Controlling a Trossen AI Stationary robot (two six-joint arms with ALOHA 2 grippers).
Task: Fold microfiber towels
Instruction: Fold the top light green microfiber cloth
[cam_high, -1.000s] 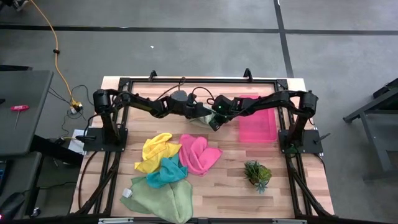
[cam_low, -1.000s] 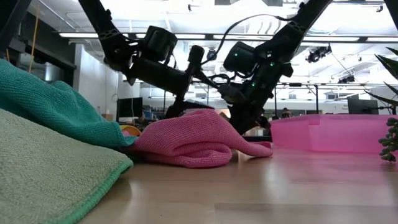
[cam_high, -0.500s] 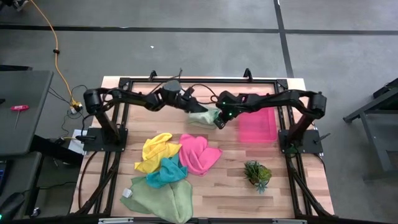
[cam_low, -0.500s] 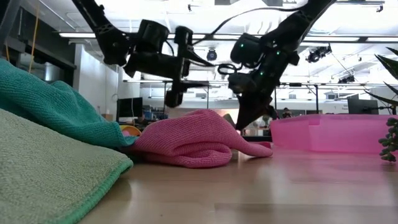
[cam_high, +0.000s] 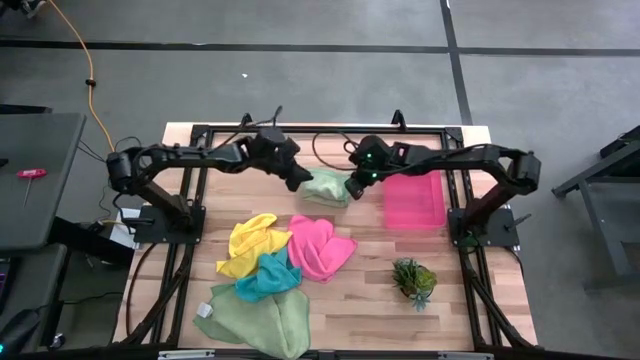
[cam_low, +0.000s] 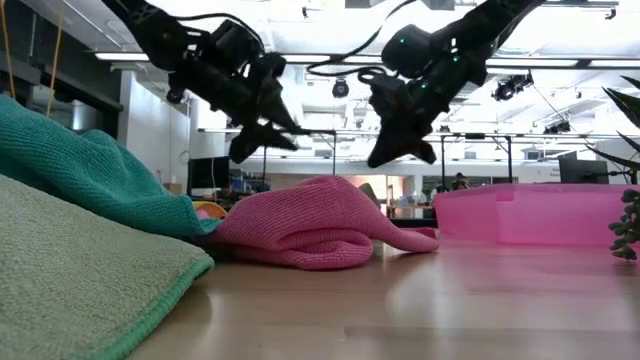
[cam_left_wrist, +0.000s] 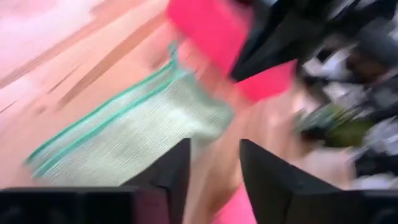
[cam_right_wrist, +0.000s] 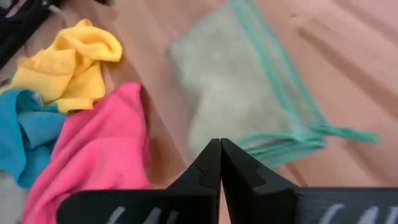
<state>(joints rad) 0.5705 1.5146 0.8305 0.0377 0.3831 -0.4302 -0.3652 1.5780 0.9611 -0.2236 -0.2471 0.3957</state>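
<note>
One pale green towel (cam_high: 327, 186) lies folded flat on the desk (cam_high: 370, 300) at the far middle, between our two grippers and just beside the pink tray (cam_high: 414, 201); in our right wrist view it reads as a neat layered rectangle with a teal-stitched hem and stacked edges showing along one side (cam_right_wrist: 249, 99). Its long axis, as far as we can judge from above, runs roughly across the desk from one arm toward the other. Our left gripper (cam_high: 296, 178) hangs above its left edge with fingers (cam_left_wrist: 168, 177) apart and nothing between them, and our right gripper (cam_high: 354, 187) hangs above its right edge with fingers (cam_right_wrist: 219, 171) pressed together and empty; both sit clear of the cloth in the low view. We judge this towel finished, so the next move turns on the unfolded pile nearer the front: the hot pink towel (cam_high: 318, 247) lies closest, just in front of the folded one and about midway between the arms, with the yellow towel (cam_high: 252, 243) and teal towel (cam_high: 266, 277) toward the left arm's side and the second pale green towel (cam_high: 256, 318) at the front edge. All four look crumpled and overlapping. A small plant (cam_high: 413, 280) stands well apart on the right.
</note>
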